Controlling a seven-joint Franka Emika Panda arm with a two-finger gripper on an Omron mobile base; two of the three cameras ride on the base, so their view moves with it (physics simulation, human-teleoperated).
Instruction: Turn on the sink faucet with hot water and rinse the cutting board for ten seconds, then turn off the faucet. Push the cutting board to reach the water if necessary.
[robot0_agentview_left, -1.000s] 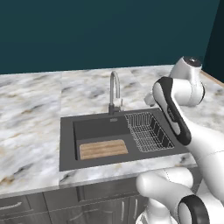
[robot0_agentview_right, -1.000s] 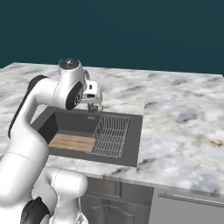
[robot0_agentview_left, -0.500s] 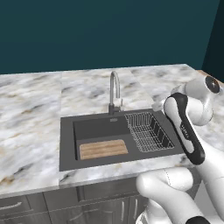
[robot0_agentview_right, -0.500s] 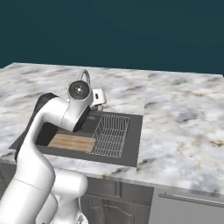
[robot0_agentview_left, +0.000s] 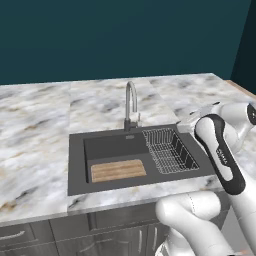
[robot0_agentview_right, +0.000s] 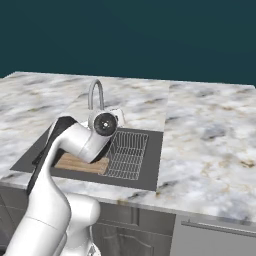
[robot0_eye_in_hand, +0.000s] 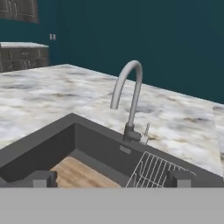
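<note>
- Your sink (robot0_agentview_left: 75, 165) is the dark charcoal rectangle set into the marble counter (robot0_agentview_left: 35, 125); its square basin takes the left part, seen from the left base view.
- The cutting board (robot0_agentview_left: 118, 170) lies flat on the basin floor against the front wall, grain running lengthwise. In the hand view you see one corner of it (robot0_eye_in_hand: 81, 173) at the bottom of the basin.
- The sink faucet (robot0_agentview_left: 131, 102) stands behind the basin's back rim, toward the wire rack's side. Its gooseneck arches forward over the basin. In the hand view (robot0_eye_in_hand: 131, 94) the small lever sticks up from the dark base on its right side.
- You see no blue stream under the spout mouth in the hand view or in either base view; the board's surface looks dry.
- The wire dish rack (robot0_agentview_left: 169, 150) sits in the right half of the sink, just beside the board; they look apart, not touching.
- Your gripper (robot0_eye_in_hand: 109, 178) is spread wide: the two dark tips sit far apart at the bottom of the hand view, one low left, one low right, with nothing between them.
- The hand looks level across the sink toward the faucet, with the rack's near corner (robot0_eye_in_hand: 153, 170) just ahead.
- In the right base view the arm's wrist covers the rack's left edge, and the board (robot0_agentview_right: 75, 162) peeks out beneath it.
</note>
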